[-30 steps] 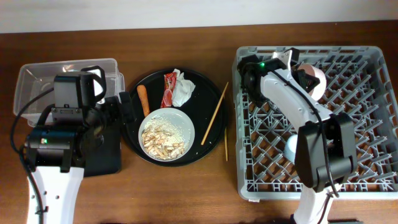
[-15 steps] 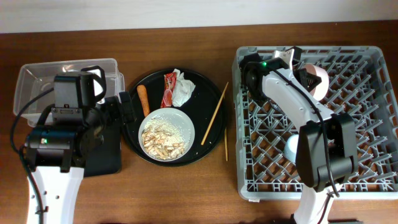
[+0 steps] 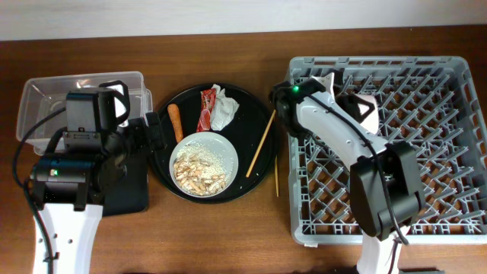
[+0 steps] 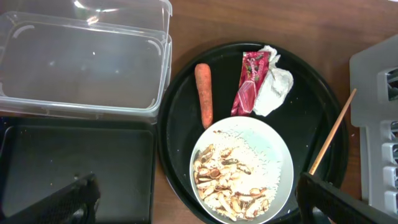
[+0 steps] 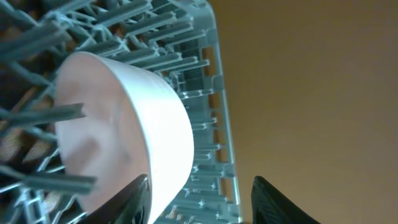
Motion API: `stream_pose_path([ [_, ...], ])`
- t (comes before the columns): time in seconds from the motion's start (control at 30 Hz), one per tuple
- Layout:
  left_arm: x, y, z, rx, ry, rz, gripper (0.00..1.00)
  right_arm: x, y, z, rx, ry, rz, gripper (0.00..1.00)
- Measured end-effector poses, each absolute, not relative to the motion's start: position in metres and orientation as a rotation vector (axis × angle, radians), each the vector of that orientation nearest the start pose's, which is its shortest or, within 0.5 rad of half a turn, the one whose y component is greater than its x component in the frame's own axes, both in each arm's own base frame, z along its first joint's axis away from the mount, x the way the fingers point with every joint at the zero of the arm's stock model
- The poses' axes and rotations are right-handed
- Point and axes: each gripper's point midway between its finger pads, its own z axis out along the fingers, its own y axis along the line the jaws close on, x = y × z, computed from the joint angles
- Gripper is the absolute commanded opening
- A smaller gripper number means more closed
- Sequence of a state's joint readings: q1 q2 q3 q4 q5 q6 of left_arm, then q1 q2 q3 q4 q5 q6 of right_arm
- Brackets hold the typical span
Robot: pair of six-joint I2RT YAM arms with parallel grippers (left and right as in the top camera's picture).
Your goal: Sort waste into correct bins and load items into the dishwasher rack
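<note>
Right claw (image 5: 200,198) drawn leftward across dishwasher rack (image 3: 456,152), white bowl (image 5: 124,137) (overhead) now covered by arm.

The desk (image 3: 228,236) is dark reddish-brown wood, its grain running lengthwise. It fills the overhead view under soft, even light. Beyond the left claw (image 3: 154,131), past the desk's far edge, lies a pale strip (image 3: 228,15); wall or floor, unclear.

Grey lattice for the dishwasher rack (image 3: 449,84) at the right edge. Black for the round tray (image 4: 180,112) and the shallow tray (image 4: 74,162). Red printed wrapper (image 4: 247,92), white tissue (image 4: 273,90), orange stick (image 4: 203,93), beige scraps (image 4: 224,180) on a white plate (image 4: 273,155). Pale wooden chopsticks (image 3: 262,141). Clear tub (image 4: 81,62). White bowl (image 5: 143,124). Brown woodgrain table (image 3: 228,228).
</note>
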State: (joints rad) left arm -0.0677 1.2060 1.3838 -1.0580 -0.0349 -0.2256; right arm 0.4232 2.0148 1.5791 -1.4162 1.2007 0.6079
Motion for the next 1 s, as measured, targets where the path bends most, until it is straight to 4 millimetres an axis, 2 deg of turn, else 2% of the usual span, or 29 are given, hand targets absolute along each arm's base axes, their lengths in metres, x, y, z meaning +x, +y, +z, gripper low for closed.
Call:
stream_pose_path([
  [0.03, 0.313, -0.015, 0.273, -0.209, 2.442, -0.087, 0.99, 0.375, 0.0, 0.175, -0.002, 2.353, -1.504, 0.66],
  [0.13, 0.313, -0.015, 0.273, -0.209, 2.443, -0.087, 0.99, 0.367, 0.042, 0.21, 0.053, 2.397, -1.205, 0.63],
  [0.17, 0.313, -0.015, 0.273, -0.209, 2.443, -0.087, 0.99, 0.363, 0.065, 0.227, 0.05, 2.412, -1.045, 0.61],
  [0.23, 0.313, -0.015, 0.273, -0.209, 2.443, -0.087, 0.99, 0.353, 0.114, 0.239, -0.018, 2.476, -0.717, 0.5],
  [0.27, 0.313, -0.015, 0.273, -0.209, 2.443, -0.087, 0.99, 0.344, 0.148, 0.233, -0.088, 2.547, -0.525, 0.43],
  [0.33, 0.313, -0.015, 0.273, -0.209, 2.442, -0.087, 0.99, 0.336, 0.196, 0.214, -0.171, 2.647, -0.245, 0.38],
  [0.37, 0.313, -0.015, 0.273, -0.209, 2.444, -0.087, 0.99, 0.333, 0.212, 0.206, -0.183, 2.686, -0.153, 0.38],
  [0.43, 0.313, -0.015, 0.273, -0.209, 2.443, -0.087, 0.99, 0.323, 0.236, 0.172, -0.133, 2.806, -0.026, 0.45],
  [0.5, 0.313, -0.015, 0.273, -0.209, 2.443, -0.087, 0.99, 0.325, 0.242, 0.141, -0.038, 2.873, -0.008, 0.45],
  [0.57, 0.313, -0.015, 0.273, -0.209, 2.443, -0.087, 0.99, 0.333, 0.239, 0.108, 0.074, 2.936, -0.036, 0.45],
  [0.7, 0.313, -0.015, 0.273, -0.209, 2.444, -0.087, 0.99, 0.354, 0.228, 0.064, 0.255, 2.991, -0.043, 0.45],
  [0.77, 0.313, -0.015, 0.273, -0.209, 2.444, -0.087, 0.99, 0.359, 0.228, 0.053, 0.288, 3.003, -0.025, 0.45],
  [0.83, 0.313, -0.015, 0.273, -0.209, 2.443, -0.087, 0.99, 0.358, 0.227, 0.031, 0.322, 3.046, -0.048, 0.45],
  [0.87, 0.313, -0.015, 0.273, -0.209, 2.443, -0.087, 0.99, 0.357, 0.228, 0.026, 0.328, 3.055, -0.051, 0.45],
  [0.93, 0.313, -0.015, 0.273, -0.209, 2.443, -0.087, 0.99, 0.355, 0.229, 0.015, 0.338, 3.077, -0.057, 0.36],
  [0.97, 0.313, -0.015, 0.273, -0.209, 2.443, -0.087, 0.99, 0.355, 0.229, 0.011, 0.361, 3.081, -0.059, 0.18],
  [1.0, 0.313, -0.015, 0.273, -0.209, 2.444, -0.087, 0.99, 0.354, 0.229, 0.01, 0.382, 3.081, -0.059, 0.13],
])
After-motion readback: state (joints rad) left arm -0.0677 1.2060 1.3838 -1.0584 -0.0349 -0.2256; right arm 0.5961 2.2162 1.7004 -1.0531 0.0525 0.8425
